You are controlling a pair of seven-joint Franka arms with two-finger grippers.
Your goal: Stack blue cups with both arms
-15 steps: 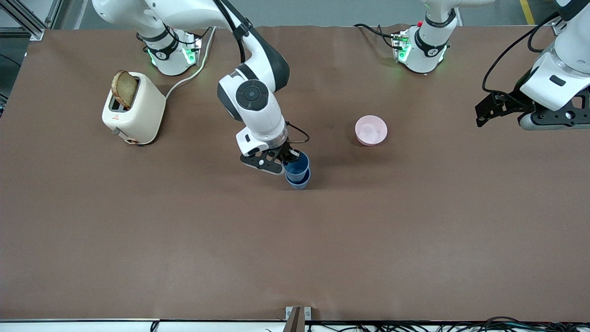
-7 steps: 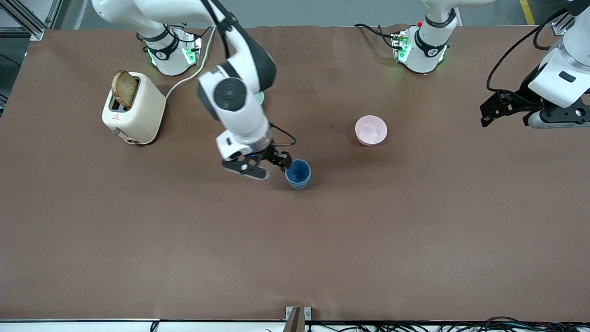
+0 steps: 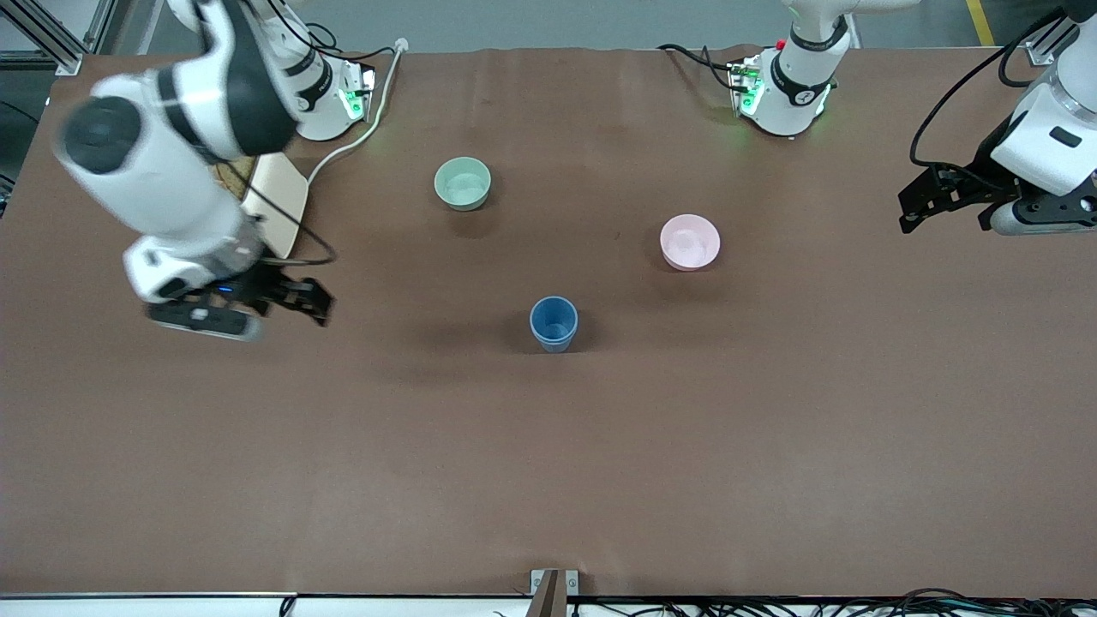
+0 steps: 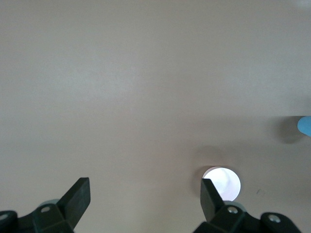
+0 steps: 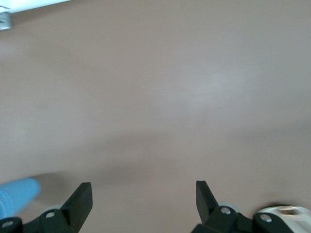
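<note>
The two blue cups (image 3: 554,324) stand as one nested stack on the middle of the table, with nothing touching them. My right gripper (image 3: 308,302) is open and empty, over the table beside the toaster, well away from the stack. My left gripper (image 3: 919,206) is open and empty, up over the left arm's end of the table, and waits. The right wrist view shows the open right gripper (image 5: 143,194) and the blue stack (image 5: 17,196) at its edge. The left wrist view shows the open left gripper (image 4: 144,194) and a sliver of the stack (image 4: 304,126).
A pale green bowl (image 3: 463,183) sits farther from the front camera than the stack. A pink bowl (image 3: 689,242) sits toward the left arm's end and also shows in the left wrist view (image 4: 224,180). A cream toaster (image 3: 278,201) is mostly hidden by the right arm.
My right gripper let go of the upper cup, which now sits nested in the lower one. It swung away toward the right arm's end, uncovering the green bowl. The left arm barely moved.
</note>
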